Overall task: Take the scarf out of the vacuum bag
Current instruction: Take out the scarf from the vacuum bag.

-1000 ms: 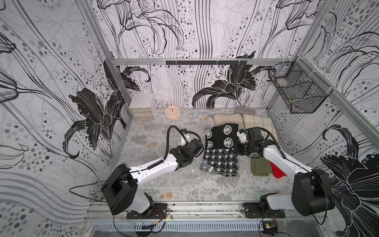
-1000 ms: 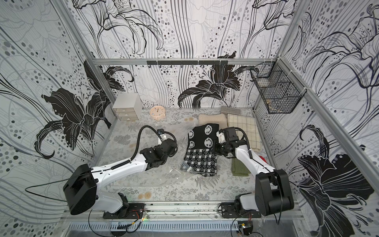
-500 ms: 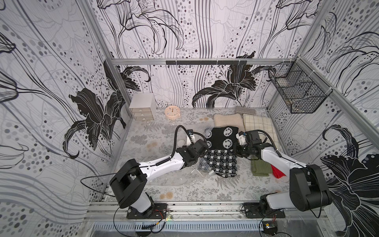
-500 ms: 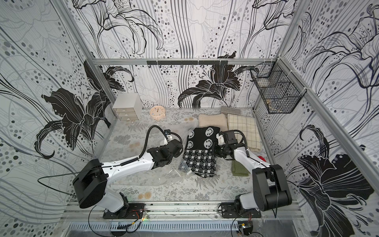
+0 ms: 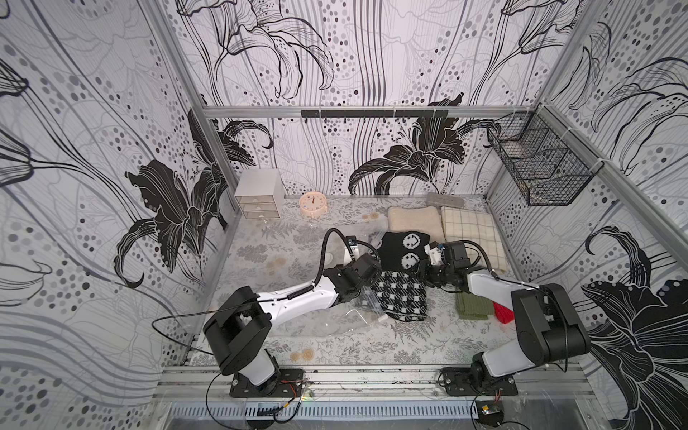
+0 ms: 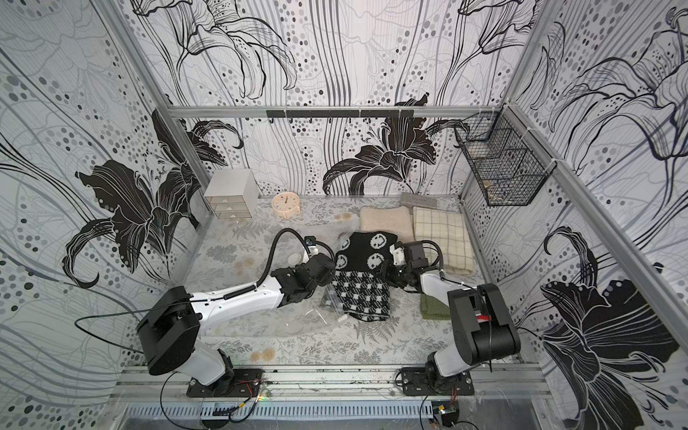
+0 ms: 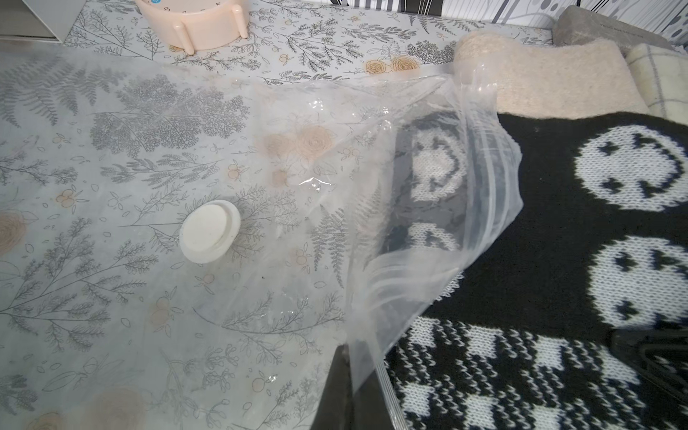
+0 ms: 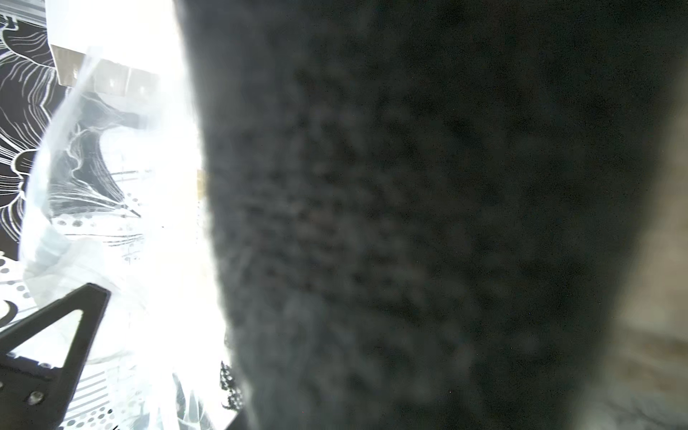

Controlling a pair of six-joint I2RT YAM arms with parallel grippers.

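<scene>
**Clamped: vacuum bag (image 7: 279, 167) mouth over scarf (image 5: 404, 286) edge**

Left of the scarf, the clear vacuum bag lies on the counter (image 5: 372, 353). The left tool (image 7: 344, 372) is closed on its mouth. The right tool (image 5: 422, 274) sits at the scarf's right side; I cannot tell whether it is apart or together.

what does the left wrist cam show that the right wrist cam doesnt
Left wrist only: a round white valve disc, the peach clock, knitted smiley faces. Right wrist only: a large black wall flower amid glare. Both: the black knitted scarf and the clear vacuum bag, the knit blurred in the right wrist view.
</scene>
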